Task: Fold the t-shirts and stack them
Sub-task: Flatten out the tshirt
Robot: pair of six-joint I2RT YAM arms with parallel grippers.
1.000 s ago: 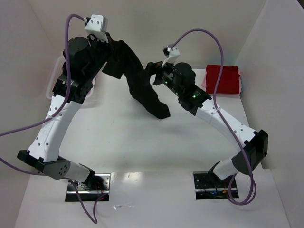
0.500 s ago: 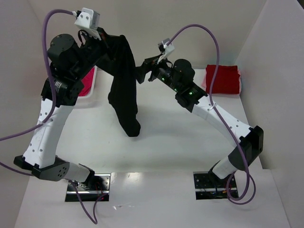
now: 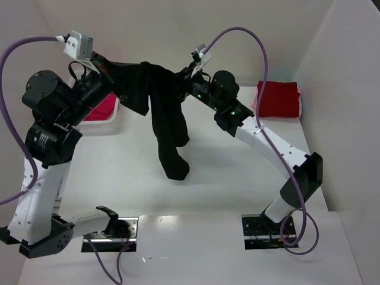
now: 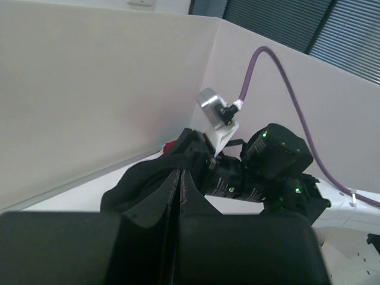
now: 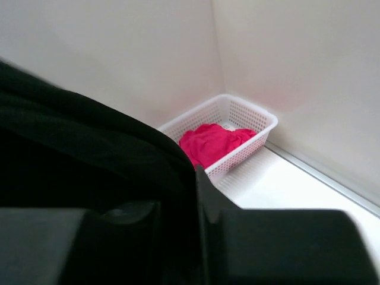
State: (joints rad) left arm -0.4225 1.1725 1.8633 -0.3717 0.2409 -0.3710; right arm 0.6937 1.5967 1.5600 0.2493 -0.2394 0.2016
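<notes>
Holding black t-shirt point(image 3: 163, 113) aloft so it drapes out for folding.
Left fingers point(image 4: 119, 249) clamped, right fingers point(image 5: 285, 249) still closing on its top edge.

The black t-shirt point(image 3: 166, 119) is soft, matt cloth, creased all over. The basket point(image 5: 240, 155) is white plastic mesh; the table point(image 3: 225, 178) is smooth and white, with a faint gloss.

top: overhead, far | wrists: close, facing each other | shared: black t-shirt point(image 3: 169, 136)
</notes>
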